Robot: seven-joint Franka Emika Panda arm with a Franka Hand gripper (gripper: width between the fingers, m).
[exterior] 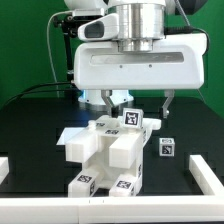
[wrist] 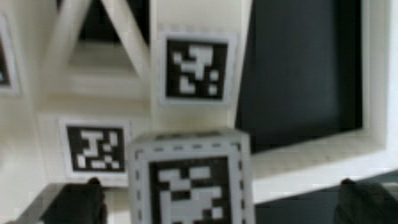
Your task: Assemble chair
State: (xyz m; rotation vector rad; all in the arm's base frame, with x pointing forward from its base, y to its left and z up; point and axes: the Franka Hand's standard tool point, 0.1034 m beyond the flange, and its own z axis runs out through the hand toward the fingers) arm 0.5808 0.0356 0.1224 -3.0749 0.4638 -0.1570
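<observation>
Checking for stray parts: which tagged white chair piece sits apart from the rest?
The small cube on the exterior view's right, alone on the black table; the other pieces are bunched together below the pincer.

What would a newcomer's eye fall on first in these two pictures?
The big white robot arm fills the top of the exterior view, its gripper open over the chair parts, chunky white pieces with black-and-white tags clustered mid-table. In the wrist view a tagged block stands close up between the spread fingers, touching neither.
</observation>
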